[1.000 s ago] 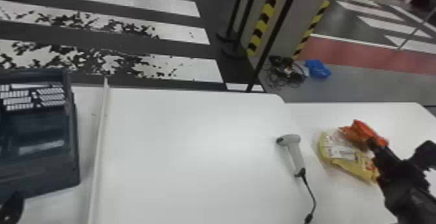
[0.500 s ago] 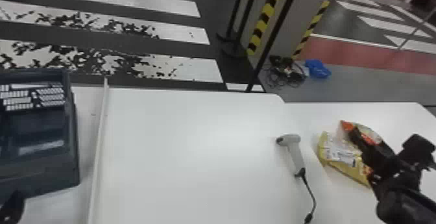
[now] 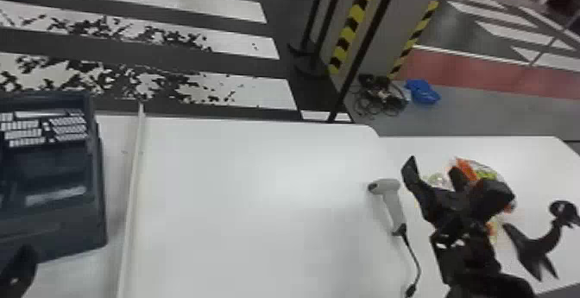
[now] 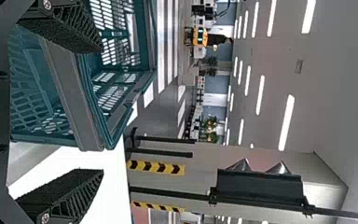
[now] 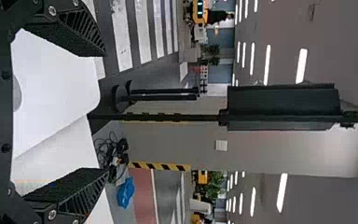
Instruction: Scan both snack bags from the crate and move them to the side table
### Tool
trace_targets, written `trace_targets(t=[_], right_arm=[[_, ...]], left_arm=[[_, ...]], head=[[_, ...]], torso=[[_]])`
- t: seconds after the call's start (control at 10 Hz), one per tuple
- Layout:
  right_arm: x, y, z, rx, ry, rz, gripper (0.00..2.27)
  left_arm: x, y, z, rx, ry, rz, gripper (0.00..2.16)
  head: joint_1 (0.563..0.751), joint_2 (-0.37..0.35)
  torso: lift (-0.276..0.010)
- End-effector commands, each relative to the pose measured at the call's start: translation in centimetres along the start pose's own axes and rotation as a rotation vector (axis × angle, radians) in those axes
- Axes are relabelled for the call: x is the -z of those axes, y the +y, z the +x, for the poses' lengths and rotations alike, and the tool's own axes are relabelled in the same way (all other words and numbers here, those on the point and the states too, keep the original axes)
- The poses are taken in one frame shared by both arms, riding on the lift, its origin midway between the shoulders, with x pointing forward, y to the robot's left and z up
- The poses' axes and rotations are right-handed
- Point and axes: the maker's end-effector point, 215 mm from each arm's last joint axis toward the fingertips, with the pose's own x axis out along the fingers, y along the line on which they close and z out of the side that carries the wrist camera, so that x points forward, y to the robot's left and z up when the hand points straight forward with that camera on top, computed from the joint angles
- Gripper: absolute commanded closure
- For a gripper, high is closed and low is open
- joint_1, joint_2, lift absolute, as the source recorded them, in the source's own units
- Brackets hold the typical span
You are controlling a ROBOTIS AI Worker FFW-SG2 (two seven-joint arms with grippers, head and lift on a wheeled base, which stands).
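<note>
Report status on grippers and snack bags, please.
Black right gripper open, empty; black left gripper open near teal plastic crate. Orange bag, yellow bag on white table, right arm obscuring.

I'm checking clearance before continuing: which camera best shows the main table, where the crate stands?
The head view: it looks down on a wide stretch of the main table. The left wrist view shows a patch beside the crate; the right wrist view, a rounded corner between the fingers of the right gripper.

Wide-open left hand near a slotted teal crate
</note>
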Motion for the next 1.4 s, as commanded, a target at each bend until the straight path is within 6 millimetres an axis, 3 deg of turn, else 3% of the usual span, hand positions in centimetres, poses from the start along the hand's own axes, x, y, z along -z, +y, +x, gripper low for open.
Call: trace_targets(t=[0.0,0.3,0.5,0.7,0.9,1.3], right_arm=[[-1.1,4.9,-2.8,-0.057,-0.053,-0.029,0.12],[-0.9,12.7,-8.5,-0.135,-0.116,-0.001,0.12],[0.5,17.7,-11.0,-0.196,-0.098,0.027,0.12],[1.4,21.1,-12.7,-0.224,-0.088,0.036,0.12],[2.3,22.2,-14.0,-0.222,-0.084,0.032,0.12],[3.1,21.9,-17.2,-0.23,-0.083,0.053,0.12]], left_arm=[[0.3,0.1,0.1,-0.011,0.011,-0.006,0.08],[1.3,0.1,0.0,-0.044,0.032,-0.025,0.08],[1.3,0.0,0.2,-0.062,0.03,-0.03,0.08],[1.4,-0.8,0.7,-0.063,0.029,-0.038,0.08],[0.8,-2.3,1.3,-0.05,0.009,-0.03,0.08],[-0.2,-2.4,1.5,-0.068,-0.017,-0.03,0.08]], head=[[0.695,-0.35],[0.695,-0.249],[0.695,-0.159],[0.695,-0.102],[0.695,-0.063],[0.695,-0.062]], torso=[[-0.099],[-0.099],[-0.099],[-0.099],[-0.099],[-0.099]])
